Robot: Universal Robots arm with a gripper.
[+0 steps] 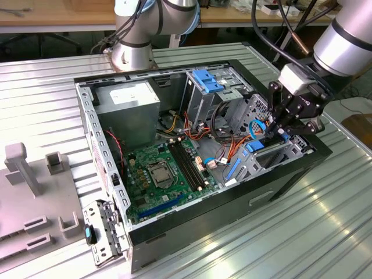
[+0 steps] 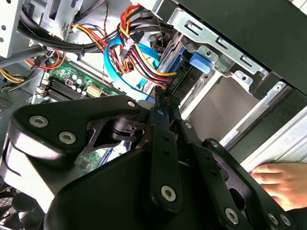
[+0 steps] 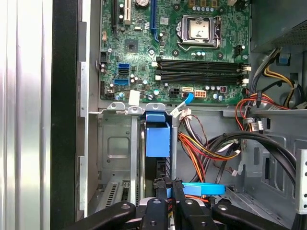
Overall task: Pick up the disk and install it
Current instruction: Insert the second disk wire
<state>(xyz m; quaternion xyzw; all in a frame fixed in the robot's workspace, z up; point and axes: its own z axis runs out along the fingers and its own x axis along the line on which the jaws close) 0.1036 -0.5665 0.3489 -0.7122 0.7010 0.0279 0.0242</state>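
Note:
The disk (image 3: 157,136) stands on edge in the metal drive cage (image 3: 115,143) at the case's front corner, its blue end tab toward the motherboard. The same blue tab (image 2: 199,62) appears in the second wrist view, and the disk (image 1: 254,146) sits below the arm in the exterior view. My gripper (image 3: 168,184) hangs over the disk's other end, fingers (image 2: 159,103) nearly together with a small gap. Their tips are at the disk's edge, among the cables. Whether they touch it is hidden.
The open computer case (image 1: 232,203) lies on a ribbed metal table. Inside are the motherboard (image 1: 157,174), a grey power supply box (image 1: 128,107), a light-blue slotted bracket (image 1: 209,78) and cable bundles (image 3: 211,143). A person's hand (image 2: 283,179) rests outside the case wall.

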